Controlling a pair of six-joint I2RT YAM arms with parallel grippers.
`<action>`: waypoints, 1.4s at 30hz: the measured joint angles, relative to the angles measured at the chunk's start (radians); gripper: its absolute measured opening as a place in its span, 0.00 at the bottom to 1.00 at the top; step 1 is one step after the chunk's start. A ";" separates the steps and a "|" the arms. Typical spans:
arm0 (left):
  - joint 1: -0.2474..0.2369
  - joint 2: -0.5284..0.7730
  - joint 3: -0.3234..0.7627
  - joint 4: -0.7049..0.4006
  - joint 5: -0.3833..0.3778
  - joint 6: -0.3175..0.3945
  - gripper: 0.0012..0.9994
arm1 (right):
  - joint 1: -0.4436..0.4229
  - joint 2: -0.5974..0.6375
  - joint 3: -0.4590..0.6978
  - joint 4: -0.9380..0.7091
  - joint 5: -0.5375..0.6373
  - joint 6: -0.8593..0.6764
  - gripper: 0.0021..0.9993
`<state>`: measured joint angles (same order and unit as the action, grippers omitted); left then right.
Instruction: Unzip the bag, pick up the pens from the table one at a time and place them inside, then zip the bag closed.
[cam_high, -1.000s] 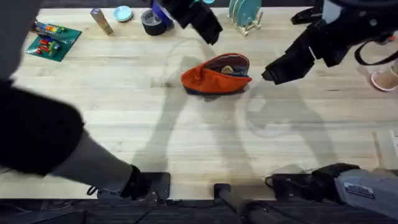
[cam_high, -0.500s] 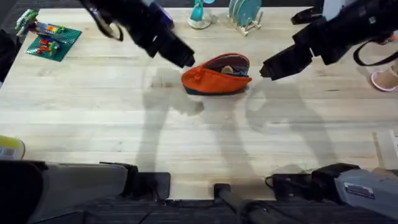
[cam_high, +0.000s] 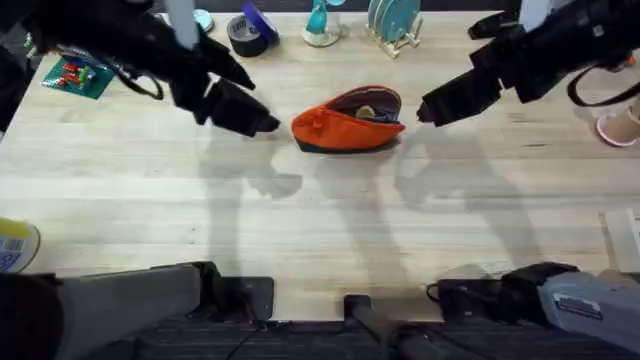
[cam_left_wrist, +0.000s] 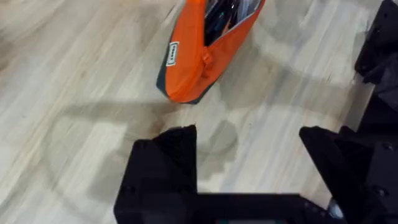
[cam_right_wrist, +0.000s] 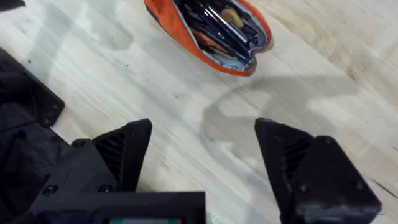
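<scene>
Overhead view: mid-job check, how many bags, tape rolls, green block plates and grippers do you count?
Orange bag: 1
Tape rolls: 2
Green block plate: 1
Grippers: 2 (left gripper, right gripper)
Total: 6

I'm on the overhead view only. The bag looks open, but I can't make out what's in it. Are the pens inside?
Observer: Yes. The right wrist view looks into the open bag and shows dark pens lying inside with other items.
Operator: Is the left gripper holding anything?
Observer: No. In the left wrist view the left gripper is open and empty, above the table just short of the bag's end.
Operator: And the right?
Observer: The right gripper is open and empty too, off the bag.
</scene>
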<state>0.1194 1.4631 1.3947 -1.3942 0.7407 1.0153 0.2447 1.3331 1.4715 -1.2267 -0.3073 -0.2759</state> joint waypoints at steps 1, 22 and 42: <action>0.024 0.000 -0.011 -0.004 0.014 0.034 1.00 | 0.000 0.000 0.000 0.000 0.000 0.005 1.00; 0.199 0.000 -0.189 0.209 0.188 0.457 1.00 | 0.000 0.000 0.000 0.000 0.000 0.092 1.00; 0.199 0.115 -0.190 0.240 0.233 0.470 1.00 | 0.067 0.000 0.029 -0.003 0.125 0.307 1.00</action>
<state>0.3187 1.5782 1.2045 -1.1542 0.9733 1.4857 0.3120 1.3333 1.5007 -1.2302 -0.1823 0.0315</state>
